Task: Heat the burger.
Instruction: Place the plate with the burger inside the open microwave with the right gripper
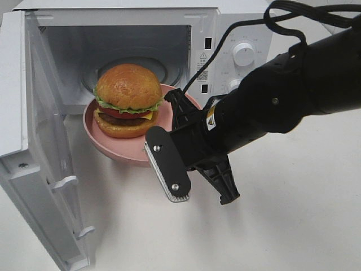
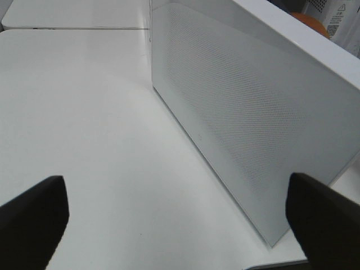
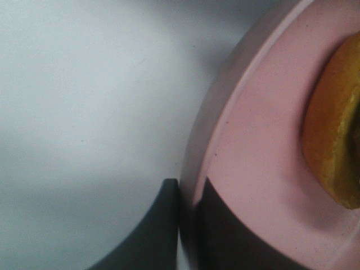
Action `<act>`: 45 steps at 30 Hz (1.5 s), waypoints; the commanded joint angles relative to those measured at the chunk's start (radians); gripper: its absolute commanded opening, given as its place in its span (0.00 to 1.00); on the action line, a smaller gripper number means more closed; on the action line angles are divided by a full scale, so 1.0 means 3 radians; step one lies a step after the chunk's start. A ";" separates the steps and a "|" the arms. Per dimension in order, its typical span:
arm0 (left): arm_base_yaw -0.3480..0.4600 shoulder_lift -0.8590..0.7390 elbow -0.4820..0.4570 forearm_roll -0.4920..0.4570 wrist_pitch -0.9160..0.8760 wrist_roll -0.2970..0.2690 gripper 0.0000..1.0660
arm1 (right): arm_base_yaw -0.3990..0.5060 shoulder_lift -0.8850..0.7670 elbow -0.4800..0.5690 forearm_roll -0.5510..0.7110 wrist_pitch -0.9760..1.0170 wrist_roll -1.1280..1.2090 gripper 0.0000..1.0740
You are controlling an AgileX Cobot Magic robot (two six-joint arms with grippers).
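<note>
The burger (image 1: 127, 99), with a glossy brown bun, lettuce, tomato and cheese, stands on a pink plate (image 1: 121, 153) at the mouth of the open white microwave (image 1: 113, 34). My right gripper (image 1: 174, 100) reaches in from the right and is shut on the plate's right rim. In the right wrist view its fingers (image 3: 152, 236) pinch the rim of the plate (image 3: 253, 140), one outside and one inside, with the burger's bun (image 3: 337, 129) close by. My left gripper (image 2: 180, 225) is open and empty, facing the outer side of the microwave door (image 2: 242, 112); it does not show in the high view.
The microwave door (image 1: 34, 141) swings wide open to the left, reaching toward the table's front. Control knobs (image 1: 243, 53) sit on the microwave's right panel. White table (image 1: 293, 214) spreads in front and to the right. Black cables hang above the right arm.
</note>
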 commanded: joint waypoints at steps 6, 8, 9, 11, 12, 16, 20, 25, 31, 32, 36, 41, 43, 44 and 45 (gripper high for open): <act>0.0017 -0.0060 -0.0003 -0.0017 0.0003 -0.0020 0.92 | -0.0023 0.0233 -0.0560 -0.0347 0.0030 0.0363 0.00; 0.0017 -0.0060 -0.0003 -0.0017 0.0003 -0.0020 0.92 | -0.0023 0.0263 -0.0603 -0.0380 0.0060 0.0413 0.00; 0.0017 -0.0060 -0.0003 -0.0017 0.0003 -0.0020 0.92 | -0.0023 0.0317 -0.0710 -0.0457 0.0087 0.0520 0.00; 0.0017 -0.0060 -0.0003 -0.0017 0.0003 -0.0020 0.92 | -0.0023 0.0357 -0.0800 -0.0497 0.0103 0.0590 0.00; 0.0017 -0.0060 -0.0003 -0.0017 0.0003 -0.0020 0.92 | -0.0023 0.0357 -0.0800 -0.0497 0.0103 0.0590 0.00; 0.0017 -0.0060 -0.0003 -0.0017 0.0003 -0.0020 0.92 | -0.0023 0.0520 -0.1053 -0.0543 0.0237 0.0607 0.00; 0.0017 -0.0060 -0.0003 -0.0017 0.0003 -0.0020 0.92 | -0.0060 0.0607 -0.1187 -0.0543 0.0330 0.0610 0.00; 0.0017 -0.0060 -0.0003 -0.0017 0.0003 -0.0020 0.92 | -0.0100 0.0737 -0.1367 -0.0607 0.0347 0.0690 0.00; 0.0017 -0.0060 -0.0003 -0.0013 0.0003 -0.0020 0.92 | -0.0140 0.0880 -0.1580 -0.0627 0.0357 0.0783 0.00; 0.0017 -0.0060 -0.0003 -0.0013 0.0003 -0.0020 0.92 | -0.0140 0.0937 -0.1680 -0.0630 0.0383 0.0807 0.00; 0.0017 -0.0060 -0.0003 -0.0013 0.0003 -0.0020 0.92 | -0.0170 0.1050 -0.1860 -0.0630 0.0487 0.0897 0.00; 0.0017 -0.0060 -0.0003 -0.0013 0.0003 -0.0020 0.92 | -0.0177 0.1340 -0.2347 -0.0633 0.0760 0.0997 0.00; 0.0017 -0.0060 -0.0003 -0.0013 0.0003 -0.0020 0.92 | -0.0177 0.1380 -0.2410 -0.0633 0.0777 0.0997 0.00; 0.0017 -0.0060 -0.0003 -0.0013 0.0003 -0.0020 0.92 | -0.0177 0.1380 -0.2410 -0.0633 0.0777 0.0997 0.00; 0.0017 -0.0060 -0.0003 -0.0013 0.0003 -0.0020 0.92 | -0.0200 0.1450 -0.2513 -0.0630 0.0807 0.0997 0.00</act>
